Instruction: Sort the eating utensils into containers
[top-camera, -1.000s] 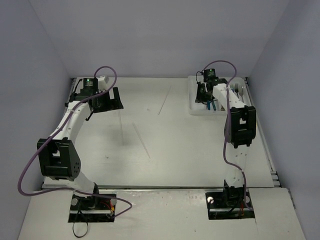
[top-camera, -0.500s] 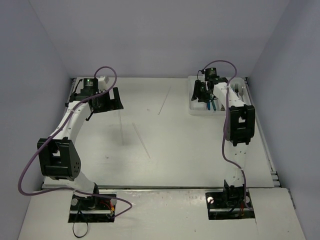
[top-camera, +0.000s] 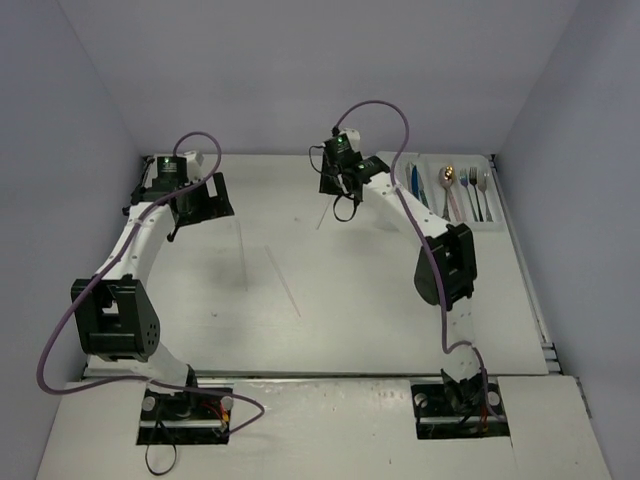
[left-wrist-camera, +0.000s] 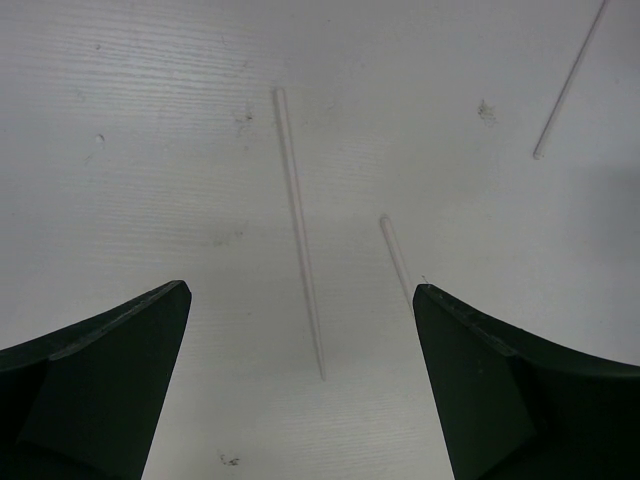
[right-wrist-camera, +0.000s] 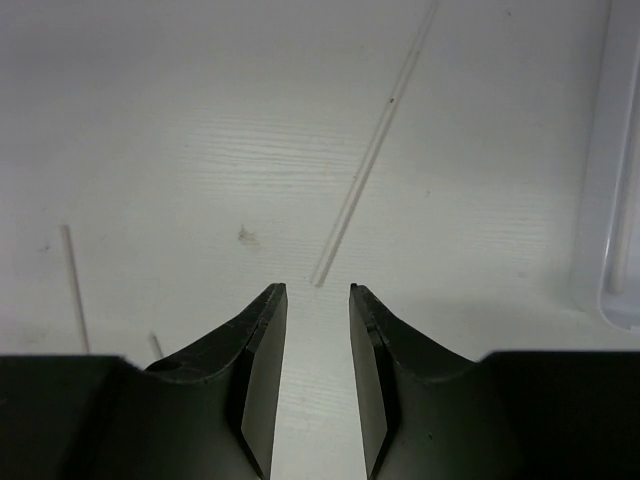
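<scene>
Cutlery: slim silver, gold, blue and pink utensils (top-camera: 462, 190) are lying side by side in the shallow white compartmented plastic tray (top-camera: 450, 157).
Sticks: three thin pale sticks (top-camera: 283, 282) are lying flat on the white table (top-camera: 380, 300), left of the tray and well apart from one another.
Right gripper (right-wrist-camera: 315, 292): hovering just left of the tray, fingers standing narrowly parted and pinching nothing; one stick's end is lying just ahead of them.
Left gripper (left-wrist-camera: 300, 290): hovering far left of the tray, fingers spreading wide above two sticks.
Room: the tray is sitting in the table's far right corner, beside the walls.
Hidden: the right arm is covering part of the tray's left side from above.
</scene>
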